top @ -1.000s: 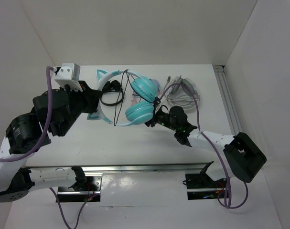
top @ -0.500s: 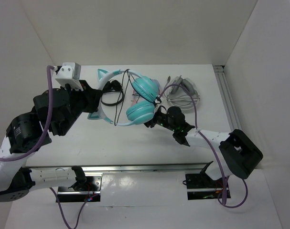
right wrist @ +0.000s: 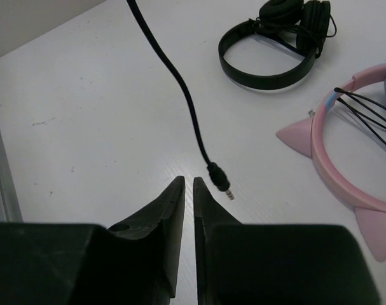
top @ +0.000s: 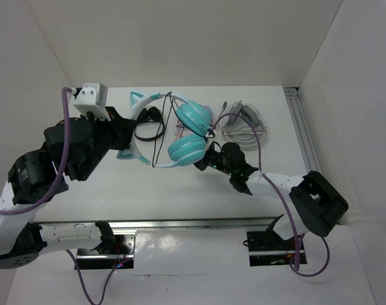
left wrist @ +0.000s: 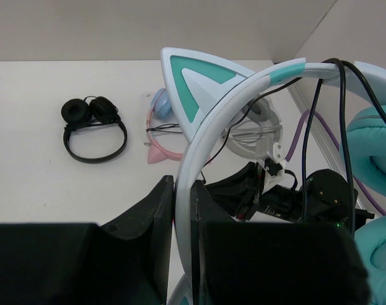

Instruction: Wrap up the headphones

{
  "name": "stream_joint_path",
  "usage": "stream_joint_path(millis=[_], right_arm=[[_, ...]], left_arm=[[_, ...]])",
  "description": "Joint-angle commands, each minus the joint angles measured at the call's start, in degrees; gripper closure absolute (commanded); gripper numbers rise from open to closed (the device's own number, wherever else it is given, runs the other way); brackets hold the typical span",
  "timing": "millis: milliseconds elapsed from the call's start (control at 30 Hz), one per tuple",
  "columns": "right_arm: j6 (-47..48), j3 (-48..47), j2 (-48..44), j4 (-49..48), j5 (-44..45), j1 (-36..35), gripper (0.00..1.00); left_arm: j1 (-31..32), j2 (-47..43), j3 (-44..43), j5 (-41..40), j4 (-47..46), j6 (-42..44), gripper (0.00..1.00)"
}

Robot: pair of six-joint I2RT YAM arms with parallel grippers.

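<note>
1. Top external view: teal over-ear headphones with a pale headband and cat ears point(top: 186, 149) hang above the white table point(top: 167, 194), between the two arms.
2. Left gripper point(left wrist: 183, 185) is clamped on the pale headband, just below one teal ear.
3. Right gripper point(right wrist: 188, 185) sits low beside the lower teal cup. Its fingers stand a narrow slit apart with nothing between them.
4. Right wrist view: the thin black cable point(right wrist: 173, 71) runs down toward that gripper, and its metal-tipped plug point(right wrist: 219, 178) ends just beyond the fingertips, apart from them.
5. Farther back on the table lie a small black headset point(right wrist: 313, 28), a pink cat-ear pair point(right wrist: 336, 171) and a grey-white pair point(top: 243, 127).
</note>
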State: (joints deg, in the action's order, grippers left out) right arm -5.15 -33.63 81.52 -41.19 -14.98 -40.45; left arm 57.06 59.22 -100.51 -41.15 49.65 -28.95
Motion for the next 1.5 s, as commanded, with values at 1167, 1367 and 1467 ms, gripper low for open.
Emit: stream_joint_path(millis=[1167, 1367, 1467], right_arm=[[-1.8, -6.4, 1.5, -4.3, -8.3, 0.4, 0.65], [-1.2, -8.8, 3.2, -3.8, -11.2, 0.4, 0.6], [-1.2, -9.4, 4.3, -3.2, -11.8, -0.2, 0.63]], left_arm=[[0.2, -3.4, 0.7, 4.1, -7.3, -5.2, 1.0], [0.2, -3.9, 0.7, 4.7, -7.3, -5.7, 1.0], [0.2, -3.9, 0.7, 4.7, -7.3, -5.7, 1.0]])
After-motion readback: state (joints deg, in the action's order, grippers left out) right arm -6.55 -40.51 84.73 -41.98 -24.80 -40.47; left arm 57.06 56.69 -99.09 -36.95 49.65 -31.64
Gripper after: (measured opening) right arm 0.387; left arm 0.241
